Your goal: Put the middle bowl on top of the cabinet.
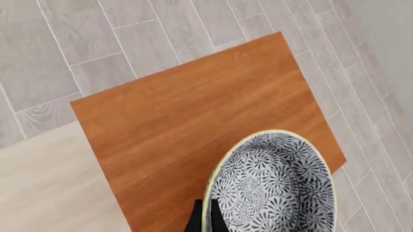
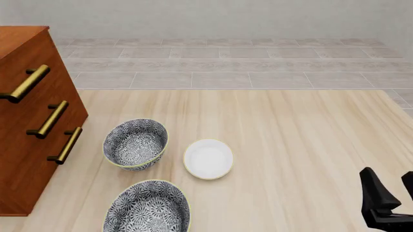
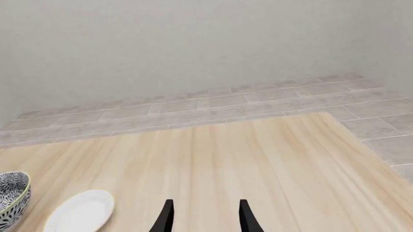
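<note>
Only your left wrist view shows the middle bowl (image 1: 274, 186): it hangs over the cabinet (image 1: 193, 125) top, near one corner, rim pinched between the left gripper (image 1: 208, 217) fingers. The front view lacks that arm; it shows two patterned bowls (image 2: 135, 143) and a white dish (image 2: 208, 158) on the table (image 2: 290, 145) beside the cabinet. Your right gripper (image 3: 204, 215) sits low, far from the cabinet, jaws apart and empty.

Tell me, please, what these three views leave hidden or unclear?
- Left gripper: out of the front view; the left wrist view's edge crops its fingers at the held bowl.
- Cabinet: top cropped in front view.
- Whether that bowl touches the cabinet top: unclear.
- Nearest bowl: cut by the front view's edge.
</note>
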Action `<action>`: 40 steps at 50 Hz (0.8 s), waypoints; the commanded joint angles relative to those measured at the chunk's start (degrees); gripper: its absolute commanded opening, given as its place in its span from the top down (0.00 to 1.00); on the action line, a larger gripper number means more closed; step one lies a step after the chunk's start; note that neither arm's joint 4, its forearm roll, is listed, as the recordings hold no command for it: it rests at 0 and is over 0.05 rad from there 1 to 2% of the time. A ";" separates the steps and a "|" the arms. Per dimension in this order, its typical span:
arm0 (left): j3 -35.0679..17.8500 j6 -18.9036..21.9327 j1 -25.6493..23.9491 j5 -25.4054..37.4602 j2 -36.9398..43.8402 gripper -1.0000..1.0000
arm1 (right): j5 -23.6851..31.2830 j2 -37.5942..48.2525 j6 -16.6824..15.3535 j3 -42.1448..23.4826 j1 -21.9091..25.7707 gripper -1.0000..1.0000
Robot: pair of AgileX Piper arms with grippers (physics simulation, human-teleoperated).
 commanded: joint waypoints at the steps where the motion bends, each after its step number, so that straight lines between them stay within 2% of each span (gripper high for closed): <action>1: -3.06 -1.17 -1.59 0.02 -0.64 0.00 | -0.32 0.32 0.14 0.00 -0.02 0.00; 3: -2.77 -0.62 0.82 0.08 -1.15 0.00 | -0.11 0.14 0.20 0.00 -0.04 0.00; 4: -3.10 -1.81 -1.55 0.04 -1.15 0.00 | 0.01 0.01 0.17 0.01 -0.02 0.00; 14: -3.03 -0.52 1.58 0.04 -1.25 0.00 | 0.66 -0.66 0.13 0.01 -0.02 0.00; 21: -3.80 -0.73 2.03 0.04 -1.62 0.00 | 0.09 -0.09 0.13 0.01 0.03 0.00; 22: -3.47 -0.48 3.55 0.05 -1.79 0.00 | -0.03 0.03 0.13 0.01 0.02 0.00; 40: -4.87 -1.40 1.62 0.06 -3.00 0.00 | 0.36 -0.50 0.34 0.00 -0.22 0.00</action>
